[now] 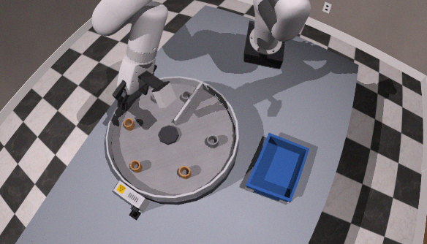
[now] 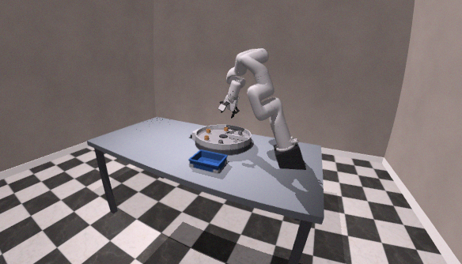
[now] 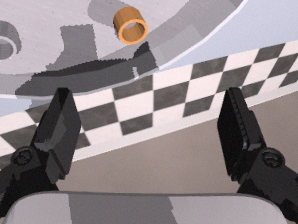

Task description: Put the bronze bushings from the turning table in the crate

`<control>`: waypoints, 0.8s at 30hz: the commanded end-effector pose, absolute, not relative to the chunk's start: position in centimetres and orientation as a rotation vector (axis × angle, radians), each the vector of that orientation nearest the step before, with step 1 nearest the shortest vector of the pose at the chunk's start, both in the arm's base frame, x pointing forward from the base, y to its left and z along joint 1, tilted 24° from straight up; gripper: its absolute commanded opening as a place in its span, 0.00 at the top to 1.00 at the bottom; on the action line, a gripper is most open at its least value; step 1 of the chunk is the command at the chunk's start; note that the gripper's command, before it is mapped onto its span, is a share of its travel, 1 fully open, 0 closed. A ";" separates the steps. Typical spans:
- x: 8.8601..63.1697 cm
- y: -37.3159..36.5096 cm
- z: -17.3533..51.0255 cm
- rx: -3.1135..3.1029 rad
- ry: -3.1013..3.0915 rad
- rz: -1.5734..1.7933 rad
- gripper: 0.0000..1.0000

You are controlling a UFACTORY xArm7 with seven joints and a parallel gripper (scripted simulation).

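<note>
The round grey turning table (image 1: 204,184) (image 2: 236,141) carries three bronze bushings: one at its left (image 1: 129,123) (image 3: 131,24), one at the front left (image 1: 135,165) and one at the front (image 1: 184,172). Three steel bushings stand on it, one at the right (image 1: 212,141), one at the back and one at the back (image 1: 186,95) left, partly hidden by the gripper. The blue crate (image 1: 256,175) (image 2: 208,160) stands empty to the right of the turning table. My gripper (image 1: 138,95) (image 2: 229,108) (image 3: 148,105) is open and empty. It hangs tilted above the turning table's left rim, near the left bronze bushing.
A grey divider bar (image 1: 188,102) runs from the dark hub (image 1: 169,134) to the back rim. A small control box (image 1: 128,193) sits at the turning table's front. The arm's base (image 1: 264,51) stands at the back of the table (image 1: 322,97).
</note>
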State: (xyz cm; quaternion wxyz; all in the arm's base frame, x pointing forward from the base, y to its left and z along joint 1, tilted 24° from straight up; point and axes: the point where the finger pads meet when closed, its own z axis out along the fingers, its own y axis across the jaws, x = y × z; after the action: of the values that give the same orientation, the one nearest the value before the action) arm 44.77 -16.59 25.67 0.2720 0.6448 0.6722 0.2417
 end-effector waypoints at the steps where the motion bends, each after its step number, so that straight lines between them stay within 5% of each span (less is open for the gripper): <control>1: 40.6 -15.6 23.8 1.788 1.937 0.616 0.00; 24: 33.9 -14.1 21.2 1.874 2.121 0.579 0.00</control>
State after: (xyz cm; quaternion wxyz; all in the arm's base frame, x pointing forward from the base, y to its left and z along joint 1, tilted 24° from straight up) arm 35.38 -14.32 21.57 0.1436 0.6443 0.7229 0.2042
